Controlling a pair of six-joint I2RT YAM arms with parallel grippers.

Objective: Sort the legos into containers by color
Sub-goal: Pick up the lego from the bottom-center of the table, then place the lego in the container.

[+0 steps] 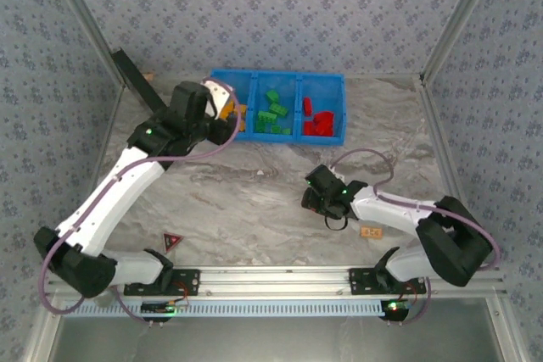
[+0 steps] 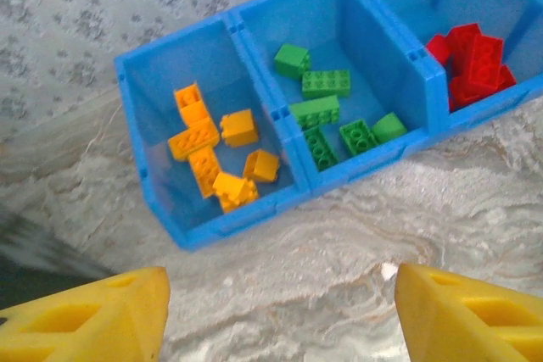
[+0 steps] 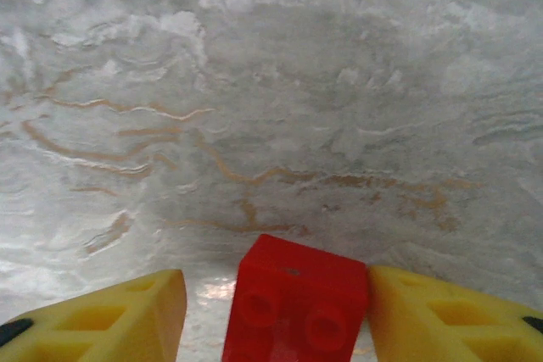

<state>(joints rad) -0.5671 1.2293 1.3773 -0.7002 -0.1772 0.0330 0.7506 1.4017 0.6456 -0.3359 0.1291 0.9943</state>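
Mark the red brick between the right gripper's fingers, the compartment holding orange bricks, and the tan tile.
red brick (image 3: 293, 303), right wrist view, studded front face.
orange-brick compartment (image 2: 216, 65), left wrist view, inner far wall.
tan tile (image 1: 371, 231), top external view, its centre.

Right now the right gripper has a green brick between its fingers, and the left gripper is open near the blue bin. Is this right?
Not quite: the brick between the jaws of the right gripper is red, not green; the right wrist view shows it. The rest holds.
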